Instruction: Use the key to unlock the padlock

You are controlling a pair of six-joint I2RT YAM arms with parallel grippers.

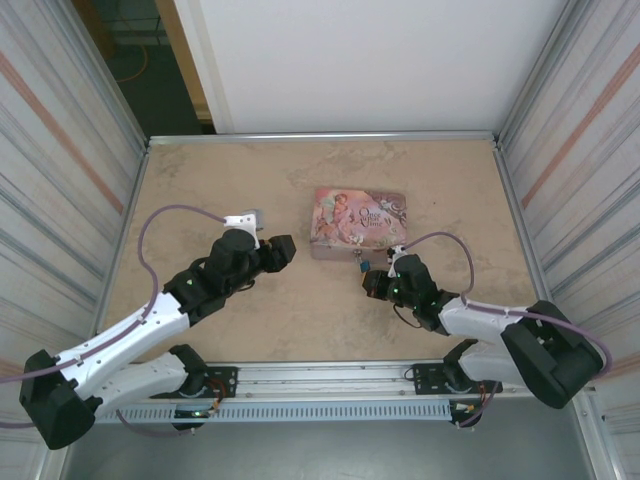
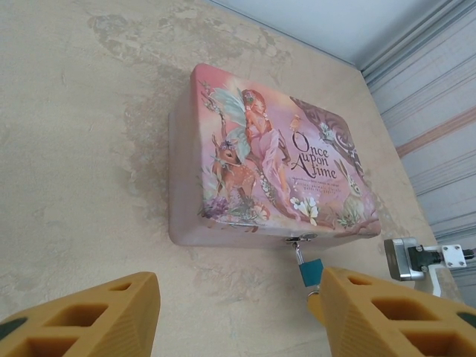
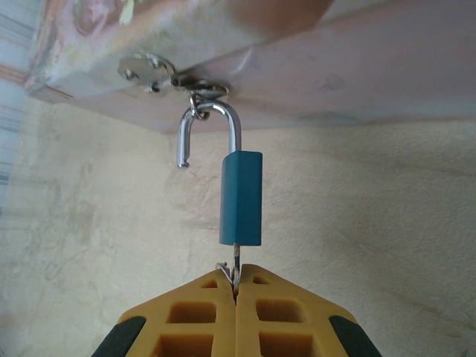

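Right end effector [image 3: 236,286] clenched on key [image 3: 235,260] in padlock [image 3: 242,197], left end effector [image 2: 238,291] parted, empty

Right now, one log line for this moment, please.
padlock: shackle open, hooked in tin hasp | key: in padlock | right jaws: shut on key | left jaws: open, empty

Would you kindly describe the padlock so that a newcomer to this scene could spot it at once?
Find the pink illustrated tin in the middle of the sandy table. The padlock is hooked on the metal hasp on its near side, with the right claw shut on the key in its base. It is the only small blue thing, with a pale shackle swung open.
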